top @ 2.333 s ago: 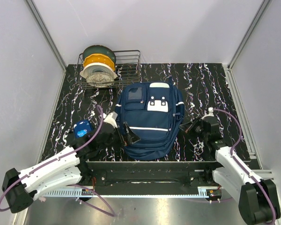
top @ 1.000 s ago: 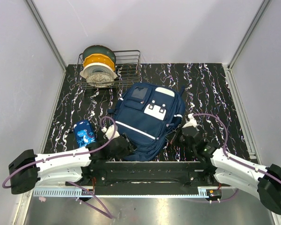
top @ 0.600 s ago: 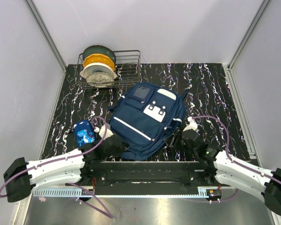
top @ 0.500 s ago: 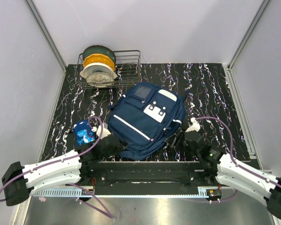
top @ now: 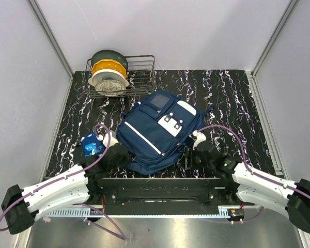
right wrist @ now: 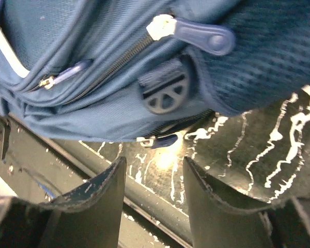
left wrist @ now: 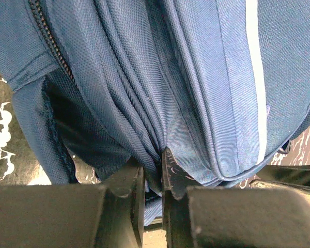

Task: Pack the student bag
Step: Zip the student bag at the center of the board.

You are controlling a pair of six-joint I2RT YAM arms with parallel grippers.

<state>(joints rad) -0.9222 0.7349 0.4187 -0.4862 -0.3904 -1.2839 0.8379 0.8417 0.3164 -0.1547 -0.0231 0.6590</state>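
The student bag (top: 156,132), navy blue with white patches and a grey pocket panel, lies flat and skewed on the black marbled table (top: 232,98). My left gripper (top: 124,156) is at the bag's near left corner. In the left wrist view it (left wrist: 153,168) is shut on a fold of the bag's blue fabric (left wrist: 186,93). My right gripper (top: 192,157) is at the bag's near right corner. It (right wrist: 154,170) stands open over bare table, just short of a small blue zipper pull (right wrist: 161,140). A larger zipper pull (right wrist: 204,37) and a plastic buckle (right wrist: 165,94) show above it.
A small blue patterned pouch (top: 92,144) lies left of the bag beside my left arm. A wire rack (top: 139,75) holding plates and bowls stands at the back left. A black rail (top: 160,183) runs along the table's near edge, under both grippers.
My left gripper has shut on the bag's near left fabric. The right gripper has opened and let go. The bag has slid left and turned further askew.
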